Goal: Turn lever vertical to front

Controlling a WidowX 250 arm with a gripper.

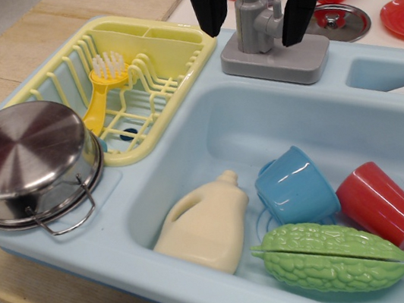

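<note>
Around the lever (271,19) – jaws spread; dish rack (171,56) left, pan lid (335,23) right.

— How's my feed looking?
— Bright, even light from above; I see soft shadows inside the sink (184,135). Glare streaks the steel pot (23,160) and glints off the red cup (383,203).
— Focus?
— Sharp up front. My far edge is slightly soft and washed out.
</note>
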